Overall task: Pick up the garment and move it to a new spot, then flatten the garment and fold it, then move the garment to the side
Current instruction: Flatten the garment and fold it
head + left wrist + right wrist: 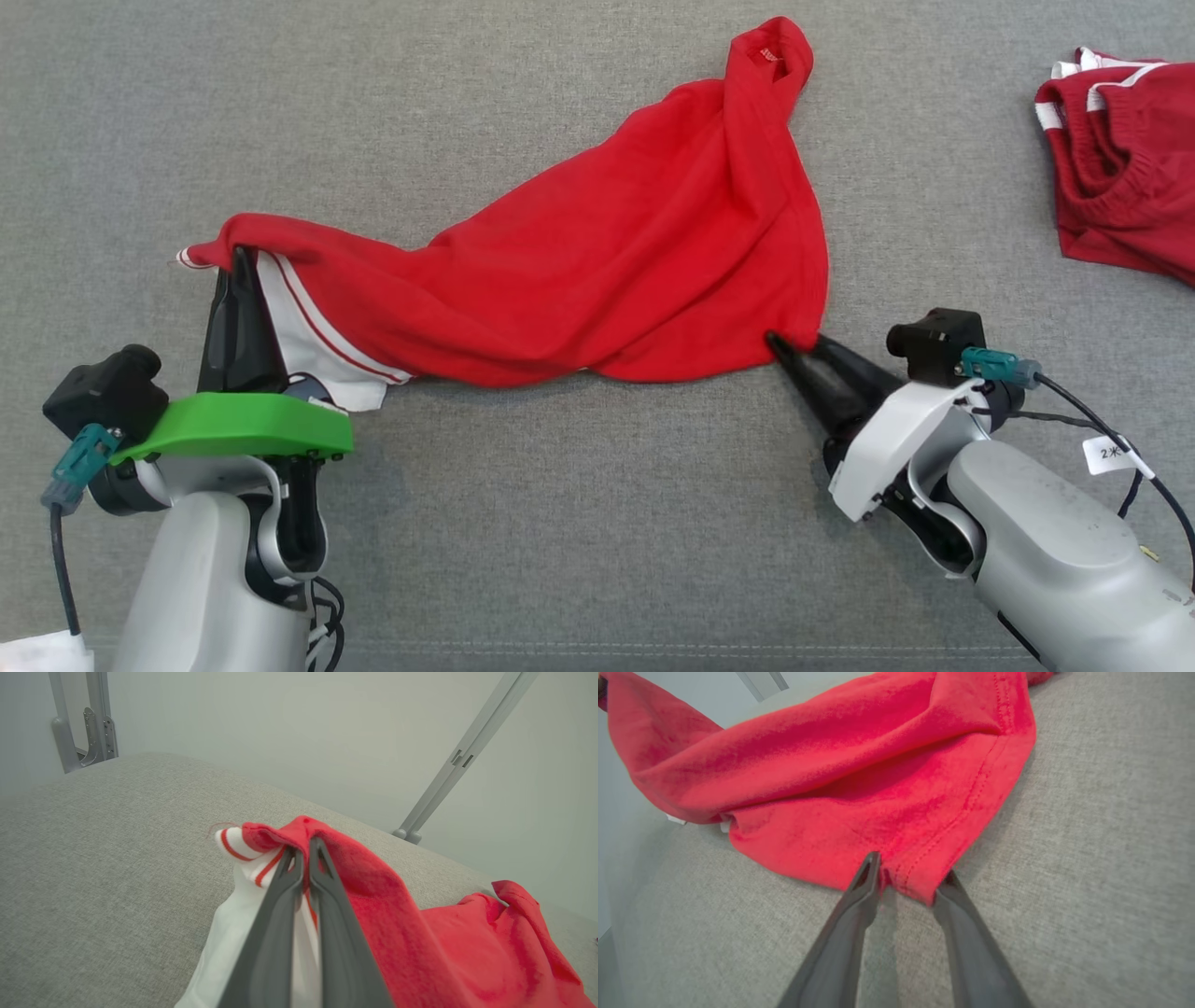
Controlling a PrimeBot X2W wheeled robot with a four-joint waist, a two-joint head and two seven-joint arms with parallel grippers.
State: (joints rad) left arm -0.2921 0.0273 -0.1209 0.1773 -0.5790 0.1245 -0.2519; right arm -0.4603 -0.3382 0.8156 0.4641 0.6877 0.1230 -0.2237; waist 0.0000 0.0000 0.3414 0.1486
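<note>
The garment [597, 271], a red shirt with a white, red-striped cuff, lies stretched and crumpled across the grey fabric surface [560, 523]. My left gripper [241, 257] is shut on its left end by the striped cuff, and that end is lifted a little. The left wrist view has the closed fingers [306, 842] pinching red and white cloth [444, 933]. My right gripper [794, 343] is at the shirt's lower right corner. In the right wrist view its fingers [911, 872] stand apart on either side of the stitched hem [924, 858], with the corner between them.
A second red garment [1125, 159] with white trim lies bunched at the far right edge. Grey metal frame struts [467, 751] rise beyond the surface's far edge. Bare grey fabric spreads in front of and behind the shirt.
</note>
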